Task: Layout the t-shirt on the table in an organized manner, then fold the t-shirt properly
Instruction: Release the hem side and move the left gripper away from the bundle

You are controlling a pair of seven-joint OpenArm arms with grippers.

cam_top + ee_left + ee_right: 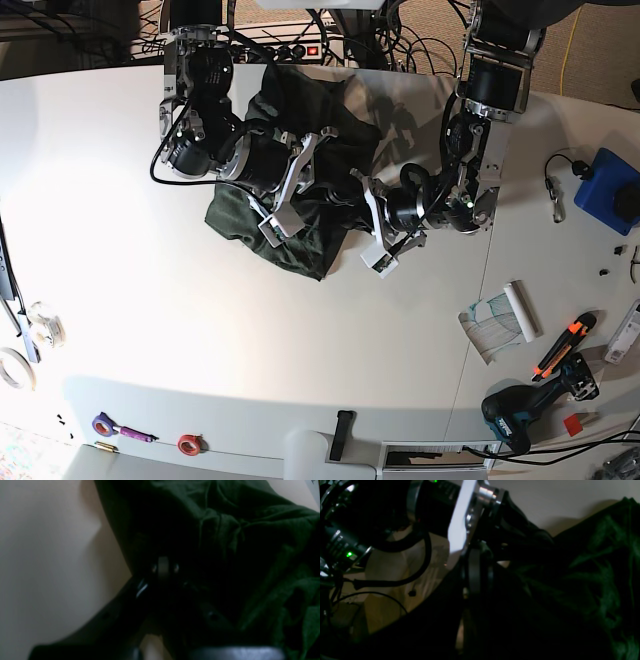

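Left gripper is pushed into the crumpled fabric, its fingers in dark cloth. The left wrist view is nearly black around it, but it is shut. Right gripper is in the same state: buried in the folds just beside the left one, and closed on the cloth, though the right wrist view is mostly shadow there. The two grippers come in from opposite sides and nearly meet over the middle of the garment. Dark green t-shirt is held up in a bunch over the far middle of the table. It is not spread out; one lobe points toward the near side and another part is rumpled up toward the far edge between the arm bases. The left wrist view shows wrinkled green cloth filling the right side, with bare pale table on the left. The right wrist view has green folds on the right, and the other arm's wrist with a white bracket and green indicator lights at upper left. Well apart from the shirt, toward the left arm's side of the table, are a blue object, a white paper roll, an orange-handled tool and a teal-and-black drill. Tape rolls sit at the opposite edge.
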